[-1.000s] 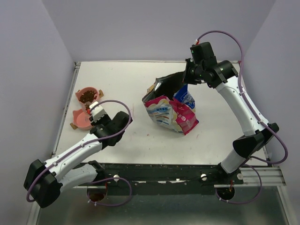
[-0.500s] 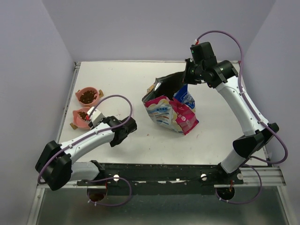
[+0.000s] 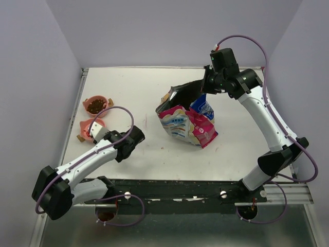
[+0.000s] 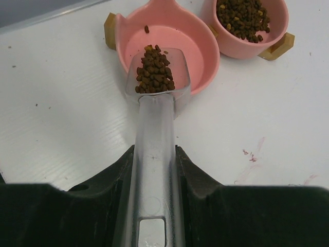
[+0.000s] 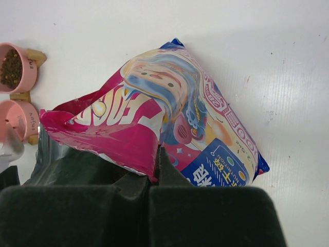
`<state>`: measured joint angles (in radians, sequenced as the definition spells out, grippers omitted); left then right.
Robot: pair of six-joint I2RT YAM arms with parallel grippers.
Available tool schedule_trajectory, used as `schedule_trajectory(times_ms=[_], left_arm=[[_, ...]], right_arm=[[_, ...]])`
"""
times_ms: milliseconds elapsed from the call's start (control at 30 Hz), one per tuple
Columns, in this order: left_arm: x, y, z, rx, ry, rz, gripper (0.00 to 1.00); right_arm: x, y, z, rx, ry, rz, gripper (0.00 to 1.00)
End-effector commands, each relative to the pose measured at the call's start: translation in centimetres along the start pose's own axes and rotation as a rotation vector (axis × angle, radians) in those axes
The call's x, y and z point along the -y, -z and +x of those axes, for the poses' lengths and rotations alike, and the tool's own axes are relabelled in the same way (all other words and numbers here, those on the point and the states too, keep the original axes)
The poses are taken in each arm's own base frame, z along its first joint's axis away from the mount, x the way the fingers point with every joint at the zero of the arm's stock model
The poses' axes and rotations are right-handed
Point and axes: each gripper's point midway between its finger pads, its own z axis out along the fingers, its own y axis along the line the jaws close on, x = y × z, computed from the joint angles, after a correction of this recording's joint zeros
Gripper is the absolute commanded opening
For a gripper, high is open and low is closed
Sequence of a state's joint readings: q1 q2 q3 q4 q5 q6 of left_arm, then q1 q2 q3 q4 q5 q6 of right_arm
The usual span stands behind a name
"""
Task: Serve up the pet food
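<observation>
Pet food kibble (image 4: 154, 72) fills the bowl of a clear plastic scoop (image 4: 154, 128). My left gripper (image 4: 155, 154) is shut on the scoop's handle and holds it level over the near rim of a pink bowl (image 4: 193, 51) that holds a single pellet. The second pink bowl (image 4: 241, 49) is full of kibble. In the top view my left gripper (image 3: 97, 135) is beside the near bowl (image 3: 85, 126), with the filled bowl (image 3: 95, 105) behind it. My right gripper (image 5: 157, 159) is shut on the top edge of the pink, white and blue bag (image 5: 169, 108) and holds its mouth open (image 3: 205, 87).
The bag (image 3: 185, 123) stands mid-table, its dark opening facing left. The bowls rest on small wooden stands (image 4: 277, 46) near the table's left edge (image 3: 72, 123). A few crumbs and pink marks (image 4: 252, 154) lie on the white tabletop.
My left arm has swung, and the gripper with the loaded scoop has pulled back a little toward the near-left, over the near bowl. The right arm and bag have barely moved.
</observation>
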<state>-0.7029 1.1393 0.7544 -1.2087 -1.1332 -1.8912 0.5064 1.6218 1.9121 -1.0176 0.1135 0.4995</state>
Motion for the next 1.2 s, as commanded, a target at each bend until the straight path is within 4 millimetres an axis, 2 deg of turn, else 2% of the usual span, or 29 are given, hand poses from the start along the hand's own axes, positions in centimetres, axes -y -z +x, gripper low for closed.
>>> schedule_trajectory(times_ms=[0, 233, 533, 733, 1167], left_arm=[[0.9, -0.6, 1.1, -0.109, 0.066, 0.047, 0.0], [2.1, -1.1, 0.3, -0.205, 0.133, 0.094, 0.0], [2.6, 0.0, -0.6, -0.385, 0.265, 0.125, 0.0], [2.8, 0.3, -1.1, -0.525, 0.372, 0.118, 0.0], [2.7, 0.6, -4.1, -0.656, 0.63, 0.081, 0.0]], right_arm=[[-0.5, 3.0, -3.2, 0.148, -0.03, -0.054, 0.0], [0.3, 3.5, -2.3, 0.16, -0.05, -0.049, 0.0], [0.8, 3.3, -1.7, 0.177, -0.071, -0.052, 0.0], [0.3, 3.2, -2.0, 0.191, -0.083, -0.077, 0.0], [0.7, 3.9, -3.1, 0.238, -0.087, -0.056, 0.0]])
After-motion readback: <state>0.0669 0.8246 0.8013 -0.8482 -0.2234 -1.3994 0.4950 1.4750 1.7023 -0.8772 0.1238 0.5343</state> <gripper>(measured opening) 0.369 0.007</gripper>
